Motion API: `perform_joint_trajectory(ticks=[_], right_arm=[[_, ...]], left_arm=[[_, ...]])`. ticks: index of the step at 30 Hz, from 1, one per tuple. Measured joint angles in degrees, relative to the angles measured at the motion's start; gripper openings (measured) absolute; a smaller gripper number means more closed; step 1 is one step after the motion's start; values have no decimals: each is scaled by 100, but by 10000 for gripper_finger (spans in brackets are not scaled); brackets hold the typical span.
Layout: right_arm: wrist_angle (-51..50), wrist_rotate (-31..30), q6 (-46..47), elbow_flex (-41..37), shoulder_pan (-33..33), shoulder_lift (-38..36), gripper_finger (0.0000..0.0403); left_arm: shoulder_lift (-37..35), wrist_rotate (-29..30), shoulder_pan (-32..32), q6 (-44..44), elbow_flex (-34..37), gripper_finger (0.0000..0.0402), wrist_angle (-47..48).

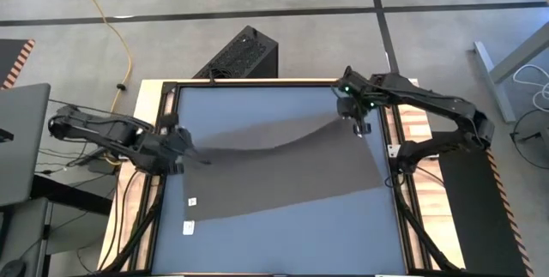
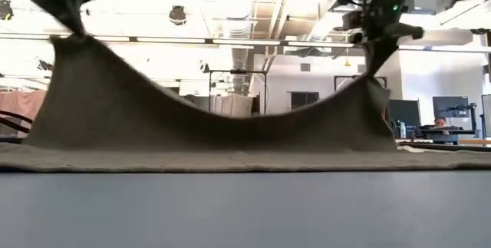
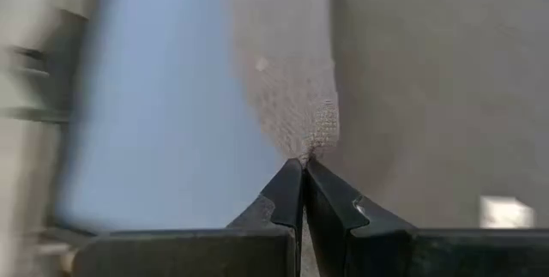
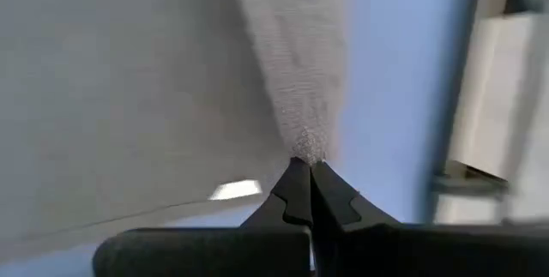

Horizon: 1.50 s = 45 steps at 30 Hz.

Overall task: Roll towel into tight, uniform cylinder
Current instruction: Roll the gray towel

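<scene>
So both arms had a corner of the towel (image 1: pixel 283 174) pinched and lifted, left gripper (image 1: pixel 182 150) at the left edge of the surface (image 1: pixel 257 101), right gripper (image 1: pixel 360 128) up by the far right corner, jaws on each shut tight on the cloth. The far edge hung in a sag between them while the near part lay flat on the surface. To do this bit well, I'd say keep both corners level and pull them apart enough to take out that droop, then lay the edge down straight so the first fold comes out even. Hard to tell: the far edge's landing spot was hidden behind the hanging cloth in the low view, and both wrist views were blurry past the pinch.
</scene>
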<state>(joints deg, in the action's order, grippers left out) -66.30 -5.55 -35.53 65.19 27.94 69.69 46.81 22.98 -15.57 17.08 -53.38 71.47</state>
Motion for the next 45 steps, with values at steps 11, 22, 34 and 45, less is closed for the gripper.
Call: perform_joint_trajectory(ticks=[11,22,34,45], right_arm=[[-1168,1066,1416,-297,-1109,-4,9],[-342,847,2065,-1637,-2210,-4,9],[-865,847,2356,-1586,-2650,-39,9],[-1025,1045,2670,-1554,-2963,-1,9]], left_arm=[[4,-3065,-13,716,1586,0,-1801],[22,-3875,-483,1773,2675,0,-3590],[17,-3900,-728,2250,2731,0,-3626],[17,-3734,-974,2606,2731,0,-3712]])
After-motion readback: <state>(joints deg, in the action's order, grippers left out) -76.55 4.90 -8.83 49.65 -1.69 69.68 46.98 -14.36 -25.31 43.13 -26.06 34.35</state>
